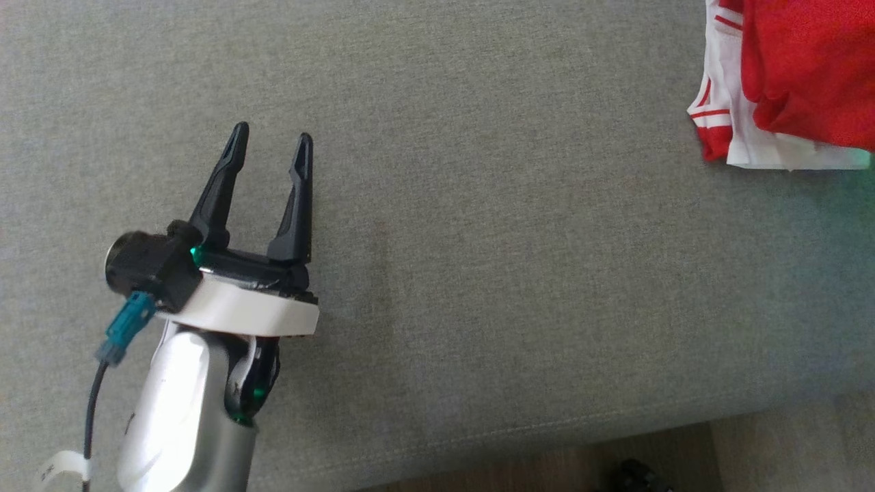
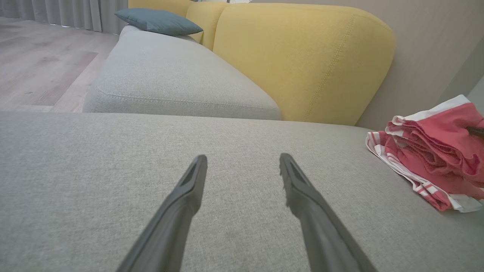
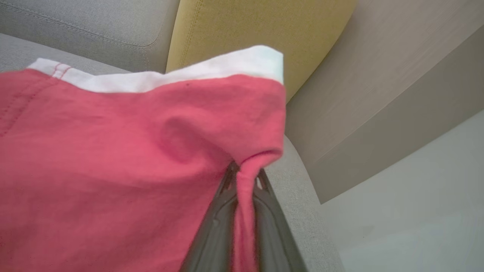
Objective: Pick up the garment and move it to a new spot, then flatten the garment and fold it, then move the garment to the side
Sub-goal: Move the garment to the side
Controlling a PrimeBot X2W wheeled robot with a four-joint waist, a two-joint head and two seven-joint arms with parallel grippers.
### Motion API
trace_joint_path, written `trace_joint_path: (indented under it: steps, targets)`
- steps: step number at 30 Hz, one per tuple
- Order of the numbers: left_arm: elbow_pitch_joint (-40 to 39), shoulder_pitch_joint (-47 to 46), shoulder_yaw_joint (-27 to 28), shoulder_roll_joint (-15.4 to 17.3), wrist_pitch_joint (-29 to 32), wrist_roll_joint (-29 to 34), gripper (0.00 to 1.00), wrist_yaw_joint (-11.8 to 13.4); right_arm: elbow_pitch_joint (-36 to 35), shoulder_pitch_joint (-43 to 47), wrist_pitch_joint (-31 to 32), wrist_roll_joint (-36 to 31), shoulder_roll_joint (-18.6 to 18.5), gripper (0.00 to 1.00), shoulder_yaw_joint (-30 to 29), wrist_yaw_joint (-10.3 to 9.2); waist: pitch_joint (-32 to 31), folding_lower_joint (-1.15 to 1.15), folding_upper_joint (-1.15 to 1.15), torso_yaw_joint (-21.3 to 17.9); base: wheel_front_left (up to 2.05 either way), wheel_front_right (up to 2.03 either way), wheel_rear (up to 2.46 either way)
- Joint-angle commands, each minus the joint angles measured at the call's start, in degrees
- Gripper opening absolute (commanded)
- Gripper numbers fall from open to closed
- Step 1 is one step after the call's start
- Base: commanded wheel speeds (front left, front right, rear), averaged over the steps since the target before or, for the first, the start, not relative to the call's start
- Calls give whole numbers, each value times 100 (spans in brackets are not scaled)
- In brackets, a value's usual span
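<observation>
Grey sofa seat (image 1: pixel 478 273): right hand (image 3: pixel 245 172) clamped on a fold of the bunched red-and-white garment (image 1: pixel 786 82), likely to release it; left hand (image 1: pixel 273 133) spread, empty, well apart.

Soft even daylight; garment (image 3: pixel 113 151) blurred close up; wide-angle edge curvature.

Silver forearm (image 1: pixel 174 417), white wrist collar (image 1: pixel 239 313), black tapered fingers (image 1: pixel 220 188), teal plug (image 1: pixel 126 329) on black cable (image 1: pixel 89 418)

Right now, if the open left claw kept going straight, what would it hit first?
Likely the grey seat cushion, as the left gripper points low across it; otherwise the yellow backrest beyond. Depth is unclear. The red garment lies aside.
</observation>
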Motion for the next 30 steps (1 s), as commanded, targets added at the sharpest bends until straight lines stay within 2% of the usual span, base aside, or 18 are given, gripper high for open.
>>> trace_joint_path:
  steps: [1, 4, 5, 7, 8, 14, 20, 30]
  targets:
    - [-175, -147, 151, 39, -32, 63, 100, -35, -215, 17, -4, 24, -60, 0, -12, 37, 0, -1, 0, -2, 0, 0, 0]
    - [-162, -157, 128, 39, -32, 60, 100, -35, -193, 27, 3, 32, -40, 0, -50, 37, -3, -1, 0, -2, 0, 0, 0]
    - [-158, -161, 118, 39, -32, 56, 100, -35, -183, 25, 4, 33, -33, 19, -64, 37, -5, -1, 0, 2, 0, 0, 0]
    - [-148, -171, 97, 39, -32, 44, 100, -35, -178, 18, 0, 31, -5, 91, -96, 37, -10, -1, 0, 17, 0, 0, 0]
    - [-142, -175, 92, 39, -32, 36, 100, -36, -170, 17, 0, 31, 10, 100, -115, 37, -16, -1, 0, 27, 0, 0, 0]
    - [-84, -159, 88, 39, -32, -31, 100, -36, -234, 32, -43, -94, 161, 100, -281, 37, -132, -1, 0, 102, 0, 0, 0]
    - [-47, -83, 113, 39, -32, -185, 100, -35, -369, 75, -191, -79, 406, 100, -163, 37, -506, -1, 0, 213, 0, 0, 0]
    - [-51, 342, 206, 39, -32, -294, 100, 180, -770, 650, -1083, 372, 1311, 100, 304, 37, -1505, -1, 0, 558, 0, 0, 0]
